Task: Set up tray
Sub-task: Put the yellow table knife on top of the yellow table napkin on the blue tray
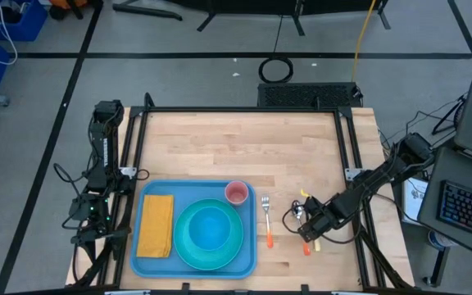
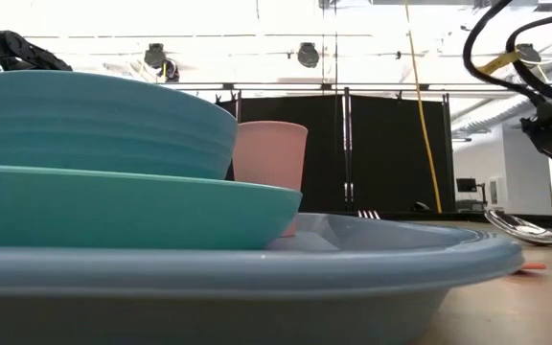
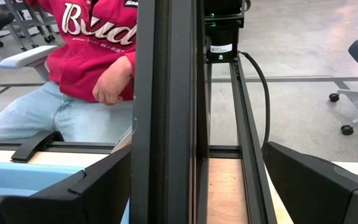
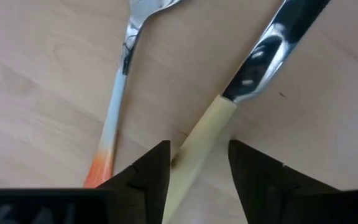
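The light-blue tray (image 1: pixel 195 256) lies at the table's near left. It holds a yellow napkin (image 1: pixel 156 225), a teal plate (image 1: pixel 188 246) with a blue bowl (image 1: pixel 210 228) on it, and a pink cup (image 1: pixel 236 193). An orange-handled fork (image 1: pixel 265 220) lies flat on the table just right of the tray. Farther right, my right gripper (image 4: pixel 194 163) points down, closing. Its fingers stand on either side of the cream handle of a knife (image 4: pixel 207 127) lying on the wood. An orange-handled spoon (image 4: pixel 114 118) lies beside the knife. My left gripper (image 3: pixel 197 186) waits open at the table's left edge.
A black frame rail (image 3: pixel 166 93) stands right in front of my left gripper. A person in a red top (image 3: pixel 92 43) sits beyond the table's near edge. Bare wood (image 1: pixel 244 147) fills the table's far half.
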{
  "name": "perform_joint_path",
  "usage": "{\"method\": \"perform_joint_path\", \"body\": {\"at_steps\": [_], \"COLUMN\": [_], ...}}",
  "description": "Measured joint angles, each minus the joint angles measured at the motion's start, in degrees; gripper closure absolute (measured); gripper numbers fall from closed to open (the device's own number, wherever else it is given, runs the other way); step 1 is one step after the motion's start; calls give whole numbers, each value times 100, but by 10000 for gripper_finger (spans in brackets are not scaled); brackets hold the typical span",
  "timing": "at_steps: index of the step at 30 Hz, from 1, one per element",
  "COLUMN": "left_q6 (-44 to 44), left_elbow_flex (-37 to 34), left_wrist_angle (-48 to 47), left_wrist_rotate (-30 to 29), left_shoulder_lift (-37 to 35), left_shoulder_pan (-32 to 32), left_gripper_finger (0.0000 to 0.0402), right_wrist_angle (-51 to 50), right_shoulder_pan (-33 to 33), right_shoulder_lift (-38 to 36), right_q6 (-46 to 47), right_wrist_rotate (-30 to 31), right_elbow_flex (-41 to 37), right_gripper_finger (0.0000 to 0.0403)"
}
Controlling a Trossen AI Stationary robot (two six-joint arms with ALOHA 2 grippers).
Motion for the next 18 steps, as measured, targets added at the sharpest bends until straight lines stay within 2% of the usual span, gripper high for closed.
{"method": "perform_joint_path", "body": {"at_steps": [5,8,11,15,18], "left_q6": [-2,1,-1,-1,-2], "left_elbow_flex": [0,0,0,0,0], "left_wrist_angle": [0,0,0,0,0], "left_wrist_rotate": [0,0,0,0,0], "left_shoulder_lift": [1,-1,0,0,1], "left_shoulder_pan": [-2,-2,0,-1,-1], "left_gripper_finger": [50,50,50,50,50], "right_wrist_angle": [98,-68,-100,44,113], "right_shoulder_pan": [0,-5,-13,-13,-13], "right_shoulder_lift": [2,2,-2,-17,-17], "right_q6": [-26,352,386,415,446], "right_wrist_rotate": [-12,122,139,143,235], "right_elbow_flex": [-10,-10,-62,-208,-246], "right_gripper_finger": [261,274,307,373,373]}}
